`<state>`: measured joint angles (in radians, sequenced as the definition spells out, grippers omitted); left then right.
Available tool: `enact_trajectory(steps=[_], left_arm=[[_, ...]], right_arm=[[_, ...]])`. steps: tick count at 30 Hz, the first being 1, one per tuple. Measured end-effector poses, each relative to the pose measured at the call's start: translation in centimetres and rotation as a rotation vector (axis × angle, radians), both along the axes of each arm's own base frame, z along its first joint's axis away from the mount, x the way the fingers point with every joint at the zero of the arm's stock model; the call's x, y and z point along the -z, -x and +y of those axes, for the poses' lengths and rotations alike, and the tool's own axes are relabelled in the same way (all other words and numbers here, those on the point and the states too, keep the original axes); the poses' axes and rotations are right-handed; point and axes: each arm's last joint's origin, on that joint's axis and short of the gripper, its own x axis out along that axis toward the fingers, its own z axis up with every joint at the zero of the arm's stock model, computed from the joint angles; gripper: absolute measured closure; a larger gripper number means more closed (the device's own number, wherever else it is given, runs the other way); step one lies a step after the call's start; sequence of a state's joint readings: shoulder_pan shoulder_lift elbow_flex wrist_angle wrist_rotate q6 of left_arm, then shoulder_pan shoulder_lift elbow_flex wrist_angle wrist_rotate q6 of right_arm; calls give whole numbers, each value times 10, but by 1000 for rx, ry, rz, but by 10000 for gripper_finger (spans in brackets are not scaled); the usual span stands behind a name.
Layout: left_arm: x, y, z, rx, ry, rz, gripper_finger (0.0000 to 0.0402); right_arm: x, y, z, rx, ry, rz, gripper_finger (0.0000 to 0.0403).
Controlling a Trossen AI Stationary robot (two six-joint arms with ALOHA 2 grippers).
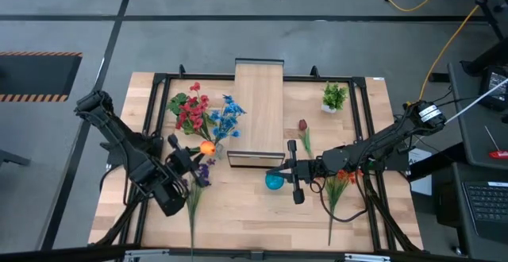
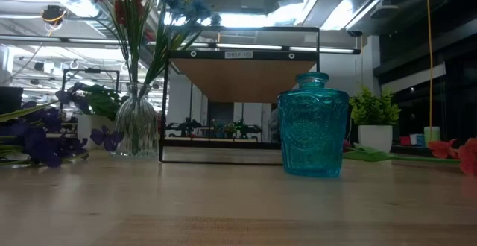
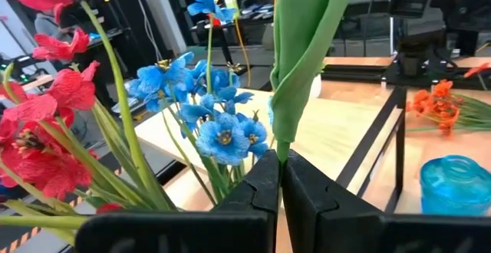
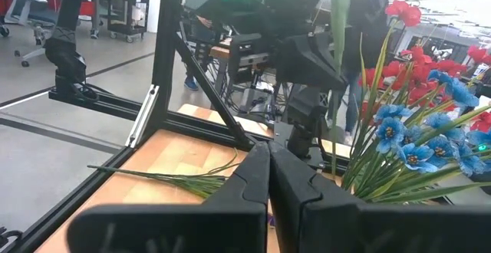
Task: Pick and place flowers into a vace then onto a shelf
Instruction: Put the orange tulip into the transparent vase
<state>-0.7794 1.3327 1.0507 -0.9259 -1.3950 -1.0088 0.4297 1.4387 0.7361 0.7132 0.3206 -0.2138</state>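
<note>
Orange-bloomed flower (image 1: 207, 147) stem pinched in left hand (image 3: 279, 178), beside vase (image 2: 137, 123).

Right gripper (image 4: 268, 178) fingers pressed together, empty. Beyond it: blue flowers (image 4: 418, 142) and red flowers (image 4: 414, 50); a green stem (image 4: 173, 179) lies on the table (image 4: 165, 149).

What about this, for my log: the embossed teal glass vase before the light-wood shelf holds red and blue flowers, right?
No. The low view shows the embossed teal glass vase before the light-wood shelf empty; the red and blue flowers stand in the clear ribbed glass vase.
</note>
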Motion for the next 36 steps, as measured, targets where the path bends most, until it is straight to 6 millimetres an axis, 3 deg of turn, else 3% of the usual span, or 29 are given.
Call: enact_trajectory(steps=[14,25,36], left_arm=[[2,-2,13,-71,37,-30,398],[33,6,21,-108,96,-88,398],[38,6,21,-112,173,-93,395]], right_arm=[[0,0,0,0,1,0,397],[0,0,0,0,1,0,397],[0,0,0,0,1,0,397]])
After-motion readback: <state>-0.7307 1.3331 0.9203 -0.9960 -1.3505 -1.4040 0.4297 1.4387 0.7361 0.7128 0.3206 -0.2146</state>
